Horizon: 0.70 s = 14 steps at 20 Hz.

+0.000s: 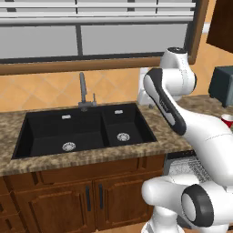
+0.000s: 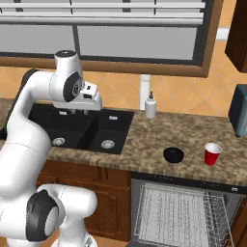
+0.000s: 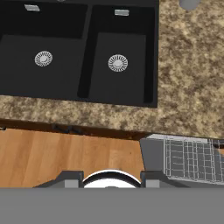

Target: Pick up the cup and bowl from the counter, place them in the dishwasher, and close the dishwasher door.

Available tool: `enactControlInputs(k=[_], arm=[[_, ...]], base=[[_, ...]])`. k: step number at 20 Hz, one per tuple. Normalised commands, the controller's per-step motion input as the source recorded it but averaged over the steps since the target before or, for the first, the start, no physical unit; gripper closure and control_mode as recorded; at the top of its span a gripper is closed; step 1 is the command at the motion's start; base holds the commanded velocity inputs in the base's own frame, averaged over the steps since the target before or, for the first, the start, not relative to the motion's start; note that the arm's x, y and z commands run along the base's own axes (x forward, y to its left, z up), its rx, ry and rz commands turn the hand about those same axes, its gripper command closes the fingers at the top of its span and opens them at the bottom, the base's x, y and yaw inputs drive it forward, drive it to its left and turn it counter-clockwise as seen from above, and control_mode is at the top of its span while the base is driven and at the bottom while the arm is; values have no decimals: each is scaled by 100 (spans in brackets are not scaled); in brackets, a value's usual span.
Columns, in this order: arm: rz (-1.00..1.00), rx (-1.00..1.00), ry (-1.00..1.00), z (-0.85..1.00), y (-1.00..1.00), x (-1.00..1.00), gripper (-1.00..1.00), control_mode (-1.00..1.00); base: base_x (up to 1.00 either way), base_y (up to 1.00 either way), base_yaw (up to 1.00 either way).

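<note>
Your pincer (image 2: pixel 77 111) hangs above the sink (image 2: pixel 79 128), empty; it stands open. The bowl (image 2: pixel 173 155) and cup (image 2: pixel 212 154) wait on the tabletop (image 2: pixel 144 144) at four o'clock, above the open dishwasher (image 2: pixel 185 212).

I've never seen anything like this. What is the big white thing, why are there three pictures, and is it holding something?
The big white thing is a robot arm in a simulated kitchen. Two pictures come from cameras behind it, left and right; the third looks down from its hand. On the speckled brown granite counter sit a small shallow black bowl, a small red plastic cup and a white soap bottle, beside a black double sink. Below, the dishwasher stands open, showing its white wire rack. The gripper hangs above the sink; nothing appears held.
</note>
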Motion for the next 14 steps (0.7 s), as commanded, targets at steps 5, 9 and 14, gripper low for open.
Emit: enactControlInputs(k=[5, 9, 14], arm=[[0, 0, -12, 1, 3, -44, -100, -100], [0, 0, -9, 0, 11, -78, -100, -100], [0, 0, -4, 0, 12, -80, -100, -100]], base=[[0, 0, 0], [0, 0, 0], [0, 0, 0]])
